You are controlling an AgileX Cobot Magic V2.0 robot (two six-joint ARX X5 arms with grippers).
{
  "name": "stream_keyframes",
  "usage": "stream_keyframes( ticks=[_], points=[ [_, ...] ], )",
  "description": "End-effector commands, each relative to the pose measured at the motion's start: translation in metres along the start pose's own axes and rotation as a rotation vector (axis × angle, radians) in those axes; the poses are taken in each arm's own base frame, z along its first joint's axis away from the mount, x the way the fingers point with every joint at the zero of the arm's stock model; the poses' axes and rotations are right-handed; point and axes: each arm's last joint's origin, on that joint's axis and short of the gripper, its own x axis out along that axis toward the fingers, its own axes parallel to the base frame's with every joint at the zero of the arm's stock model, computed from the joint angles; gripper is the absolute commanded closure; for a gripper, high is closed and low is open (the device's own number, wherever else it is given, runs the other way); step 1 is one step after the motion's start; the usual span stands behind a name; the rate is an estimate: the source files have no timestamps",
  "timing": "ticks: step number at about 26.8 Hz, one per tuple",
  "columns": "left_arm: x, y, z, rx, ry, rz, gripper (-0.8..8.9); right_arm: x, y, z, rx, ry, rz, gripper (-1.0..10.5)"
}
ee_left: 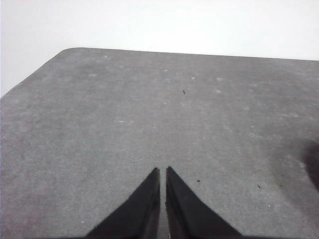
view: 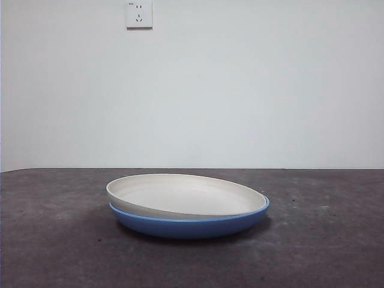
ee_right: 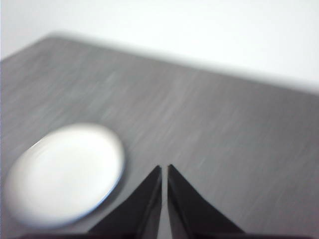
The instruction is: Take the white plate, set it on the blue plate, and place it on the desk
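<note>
The white plate (view: pixel 183 195) lies in the blue plate (view: pixel 192 223) on the dark grey desk (view: pixel 54 240) in the front view. It sits slightly askew, its left side raised above the blue rim. In the blurred right wrist view the white plate (ee_right: pixel 65 174) shows with a thin blue edge under it, apart from my right gripper (ee_right: pixel 164 170), which is shut and empty above the desk (ee_right: pixel 224 139). My left gripper (ee_left: pixel 163 172) is shut and empty over bare desk (ee_left: pixel 149 99); no plate shows in its view. Neither arm shows in the front view.
A white wall with a socket (view: pixel 139 14) stands behind the desk. The desk's far edge and a rounded corner (ee_left: pixel 65 52) show in the left wrist view.
</note>
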Motion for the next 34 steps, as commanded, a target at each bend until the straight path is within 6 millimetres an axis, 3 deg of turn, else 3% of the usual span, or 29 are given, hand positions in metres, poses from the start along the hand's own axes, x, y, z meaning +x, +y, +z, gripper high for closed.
stream_keyframes(
  ticks=[1, 7, 12, 21, 34],
  points=[
    [0.002, 0.0, -0.007, 0.004, 0.025, 0.004, 7.93, 0.034, -0.008, -0.033, -0.094, -0.181, -0.074, 9.3],
    [0.002, 0.0, -0.007, 0.004, 0.025, 0.004, 7.93, 0.073, -0.023, -0.109, -0.09, -0.314, -0.203, 9.3],
    [0.002, 0.0, -0.007, 0.004, 0.025, 0.004, 7.93, 0.082, -0.027, -0.145, -0.076, -0.28, -0.24, 9.3],
    [0.002, 0.0, -0.007, 0.004, 0.025, 0.004, 7.93, 0.086, -0.03, -0.176, -0.035, -0.104, -0.366, 9.3],
    [0.002, 0.0, -0.007, 0.004, 0.025, 0.004, 7.93, 0.084, -0.03, -0.189, 0.014, -0.005, -0.402, 9.3]
  ],
)
